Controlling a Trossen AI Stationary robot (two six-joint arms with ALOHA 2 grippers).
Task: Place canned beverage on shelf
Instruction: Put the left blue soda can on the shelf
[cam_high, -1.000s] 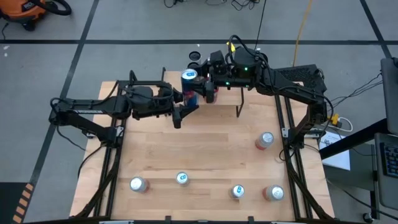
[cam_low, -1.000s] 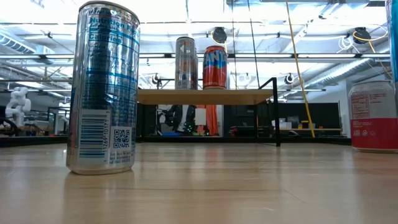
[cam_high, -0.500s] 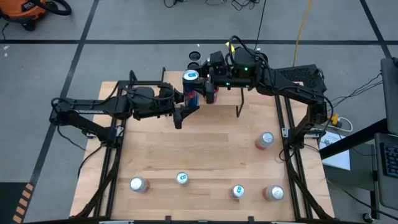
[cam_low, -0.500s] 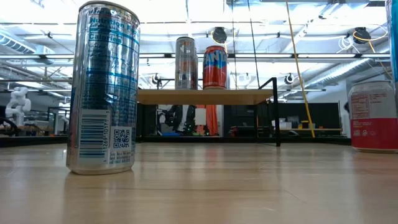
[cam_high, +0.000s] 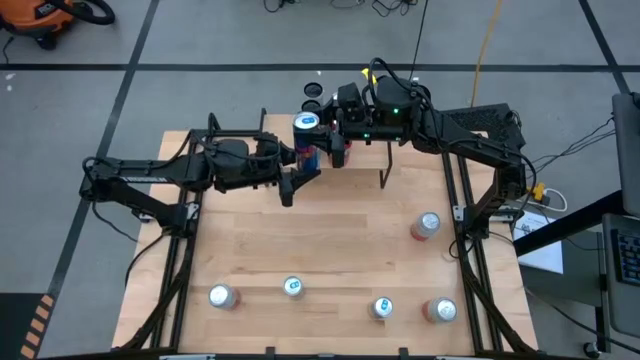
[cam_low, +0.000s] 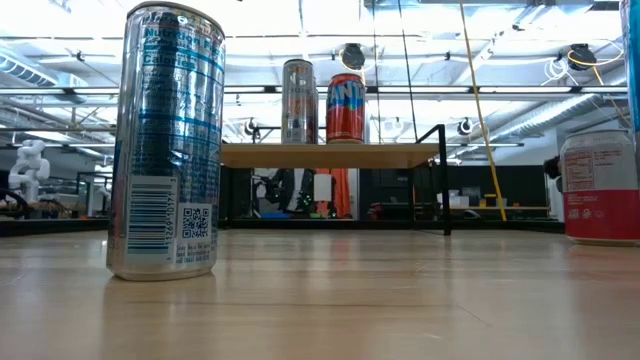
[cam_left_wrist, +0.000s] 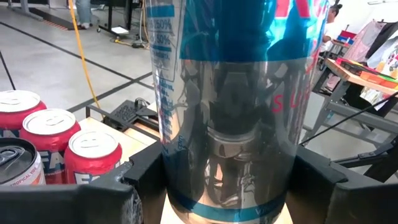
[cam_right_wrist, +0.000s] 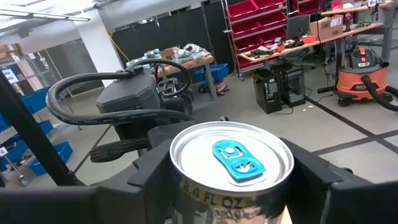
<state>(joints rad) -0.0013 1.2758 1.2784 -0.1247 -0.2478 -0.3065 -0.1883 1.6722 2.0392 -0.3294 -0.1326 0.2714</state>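
The canned beverage (cam_high: 306, 123) is a tall, slim silver-and-blue can with a blue tab, standing upright at the back middle of the table over the shelf (cam_low: 330, 155). My left gripper (cam_high: 303, 160) is shut on its body. In the left wrist view the can (cam_left_wrist: 230, 106) fills the space between the fingers (cam_left_wrist: 143, 180). My right gripper (cam_high: 325, 135) reaches in from the right. In its wrist view both fingers (cam_right_wrist: 311, 177) lie against the can (cam_right_wrist: 231, 158) just below the rim. The high view mostly hides the shelf under both arms.
Red cans (cam_left_wrist: 93, 152) stand on the shelf beside the held can. The low view shows an orange can (cam_low: 345, 108) and a slim silver can (cam_low: 298, 100) on the shelf. Several cans stand along the front of the table (cam_high: 293, 287), and one stands at the right (cam_high: 426, 225).
Both arms and the can stay where they were. In the low view a dark shape has appeared in the room behind the red can at the right.
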